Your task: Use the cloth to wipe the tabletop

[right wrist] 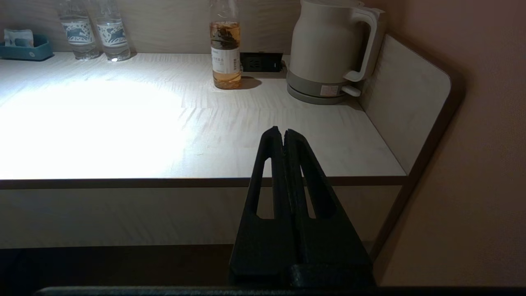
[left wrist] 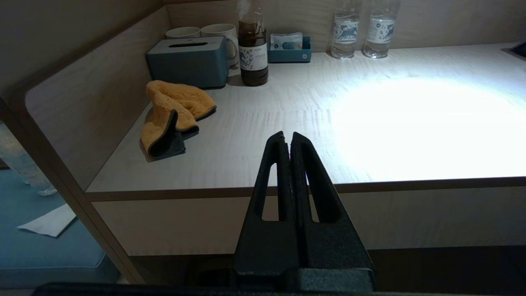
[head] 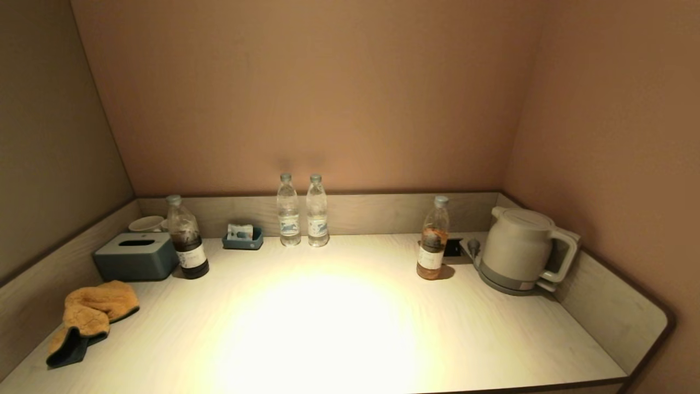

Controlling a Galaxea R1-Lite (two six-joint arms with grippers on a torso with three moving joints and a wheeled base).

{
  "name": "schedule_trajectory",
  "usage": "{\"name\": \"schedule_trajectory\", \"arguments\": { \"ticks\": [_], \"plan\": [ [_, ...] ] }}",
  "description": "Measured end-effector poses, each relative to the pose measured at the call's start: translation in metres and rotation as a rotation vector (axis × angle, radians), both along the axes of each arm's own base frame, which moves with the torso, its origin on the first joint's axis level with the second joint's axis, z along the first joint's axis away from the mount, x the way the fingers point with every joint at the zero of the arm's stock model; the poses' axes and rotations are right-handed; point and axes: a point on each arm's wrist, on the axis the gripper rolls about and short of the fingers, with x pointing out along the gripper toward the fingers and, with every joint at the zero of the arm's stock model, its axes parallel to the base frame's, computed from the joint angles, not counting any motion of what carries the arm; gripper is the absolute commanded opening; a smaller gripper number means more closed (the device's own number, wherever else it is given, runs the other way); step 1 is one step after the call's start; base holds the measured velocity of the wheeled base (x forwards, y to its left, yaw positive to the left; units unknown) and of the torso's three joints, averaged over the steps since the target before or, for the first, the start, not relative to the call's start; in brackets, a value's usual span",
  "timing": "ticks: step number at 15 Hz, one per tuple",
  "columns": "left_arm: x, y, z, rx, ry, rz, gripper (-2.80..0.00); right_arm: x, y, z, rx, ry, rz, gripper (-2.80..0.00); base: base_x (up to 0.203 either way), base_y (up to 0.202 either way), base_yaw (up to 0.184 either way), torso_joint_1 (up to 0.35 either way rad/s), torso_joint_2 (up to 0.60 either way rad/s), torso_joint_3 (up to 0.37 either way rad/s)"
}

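Observation:
An orange cloth (head: pixel 90 314) with a dark grey underside lies crumpled at the left end of the pale wooden tabletop (head: pixel 339 328); it also shows in the left wrist view (left wrist: pixel 172 117). My left gripper (left wrist: pixel 287 137) is shut and empty, held before the table's front edge, right of the cloth and well apart from it. My right gripper (right wrist: pixel 281 133) is shut and empty, held before the front edge near the table's right end. Neither gripper shows in the head view.
Along the back stand a blue-grey tissue box (head: pixel 136 256), cups (head: pixel 146 223), a dark drink bottle (head: pixel 187 246), a small blue tray (head: pixel 243 238), two water bottles (head: pixel 302 210), a tea bottle (head: pixel 433 241) and a white kettle (head: pixel 519 249). Low walls (head: pixel 612 306) border three sides.

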Motion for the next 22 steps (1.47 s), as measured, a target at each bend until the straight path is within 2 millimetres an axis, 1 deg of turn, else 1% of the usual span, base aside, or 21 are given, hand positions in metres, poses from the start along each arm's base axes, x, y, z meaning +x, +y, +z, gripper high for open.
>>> {"name": "schedule_trajectory", "arguments": {
  "ticks": [16, 22],
  "plan": [
    [0.0000, 0.0000, -0.0001, 0.000, 0.000, 0.000, -2.80, 0.0000, 0.0001, 0.0001, -0.011, -0.001, 0.003, -2.80, 0.000, 0.000, 0.000, 0.000, 0.00, 0.000],
    [0.0000, 0.0000, -0.0003, 0.000, 0.000, 0.000, -2.80, 0.0000, -0.0001, 0.0001, 0.026, -0.001, -0.002, -2.80, 0.000, 0.000, 0.000, 0.000, 0.00, 0.000]
  ]
}}
